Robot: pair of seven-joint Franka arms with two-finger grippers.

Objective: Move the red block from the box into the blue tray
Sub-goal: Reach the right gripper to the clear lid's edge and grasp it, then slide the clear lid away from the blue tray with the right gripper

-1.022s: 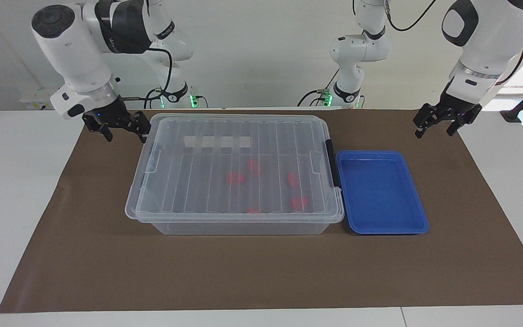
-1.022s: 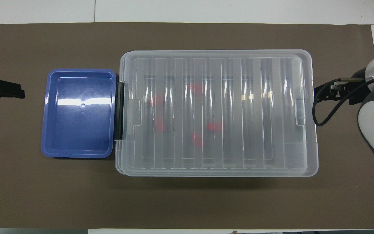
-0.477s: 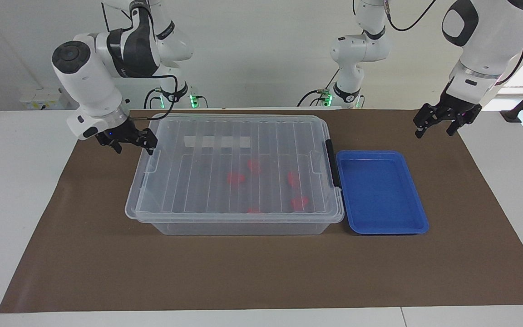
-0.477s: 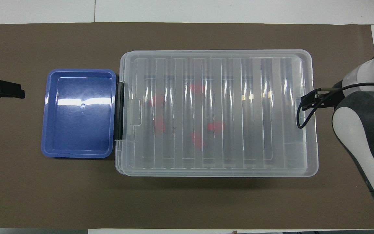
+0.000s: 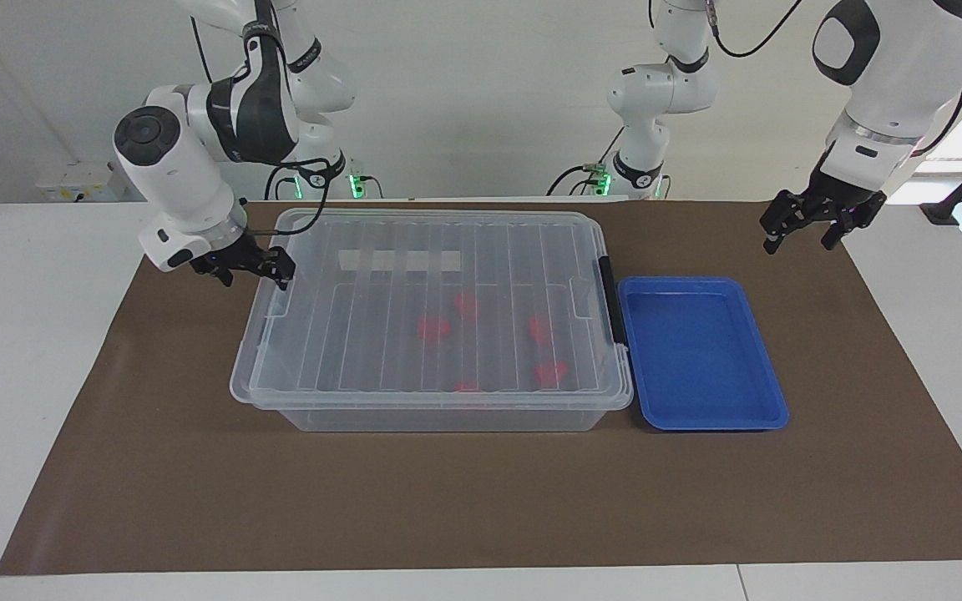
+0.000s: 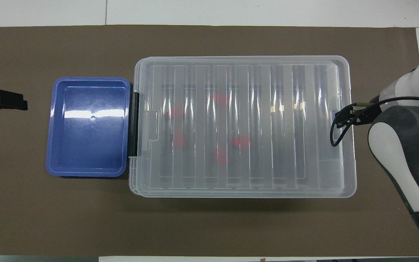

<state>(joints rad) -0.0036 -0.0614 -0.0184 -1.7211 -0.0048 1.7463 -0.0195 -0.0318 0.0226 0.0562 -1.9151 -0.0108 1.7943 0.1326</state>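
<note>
Lidded clear plastic box mid-mat, small red blocks inside. Blue plastic tray beside it. Right gripper spread, empty, at box's end. Left gripper spread, empty, waits.

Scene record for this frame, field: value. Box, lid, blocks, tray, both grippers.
box: clear bin on the brown mat
lid: on, ribbed, see-through
red blocks: about five, inside the box, seen through the lid
blue tray: empty, beside the box at the left arm's end
right gripper: open, at the box's end toward the right arm, at lid-edge level; contact not clear
left gripper: open, waits over the mat near the tray's corner, holds nothing
</note>
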